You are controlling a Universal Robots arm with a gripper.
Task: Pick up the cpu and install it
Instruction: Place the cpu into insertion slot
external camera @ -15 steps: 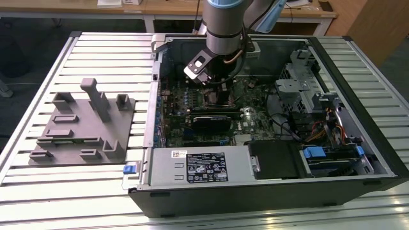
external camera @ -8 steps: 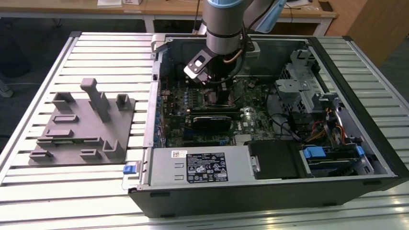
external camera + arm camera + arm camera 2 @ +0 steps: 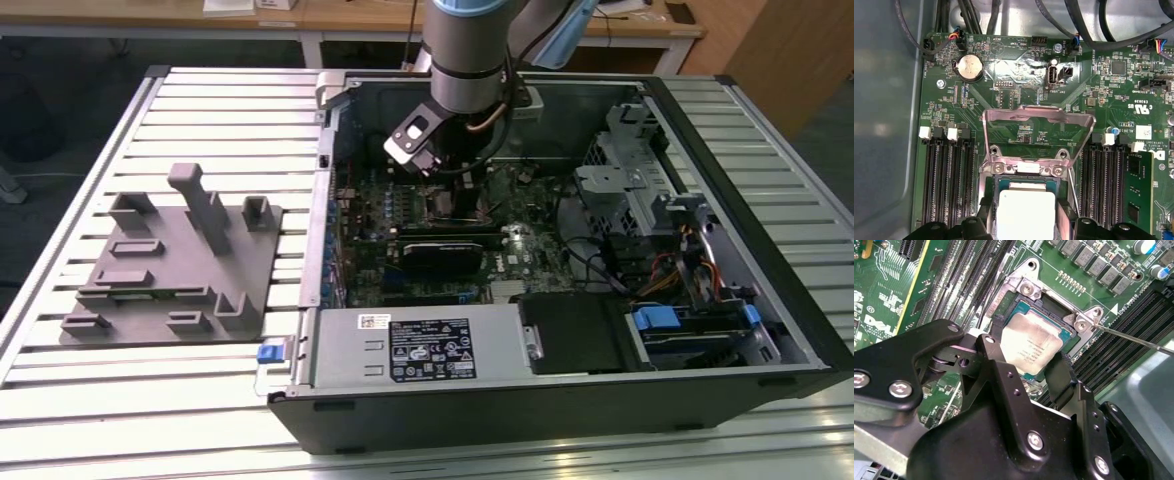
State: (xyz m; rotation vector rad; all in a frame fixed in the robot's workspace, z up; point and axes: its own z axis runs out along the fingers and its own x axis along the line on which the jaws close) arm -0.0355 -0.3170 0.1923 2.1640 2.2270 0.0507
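Observation:
In both wrist views the cpu (image 3: 1029,342) (image 3: 1026,212), a flat square chip with a silvery top, lies level in the black motherboard socket (image 3: 1054,302). My gripper (image 3: 1026,360) (image 3: 1026,227) is straight over it, one black finger (image 3: 990,347) beside each of two opposite edges, but it is open, not shut on the chip. The socket's metal load plate (image 3: 1036,132) stands raised, and its thin lever (image 3: 1136,337) sticks out to one side. In the exterior view the gripper (image 3: 447,185) reaches down into the open computer case (image 3: 561,400) over the board's middle.
Memory slots (image 3: 949,180) flank the socket, and a card (image 3: 447,250) sits just in front of it. A power supply (image 3: 420,345), drive cage (image 3: 627,150) and cables (image 3: 667,270) crowd the case. Grey fixture blocks (image 3: 174,260) stand on the slatted table (image 3: 134,410) at the exterior view's left.

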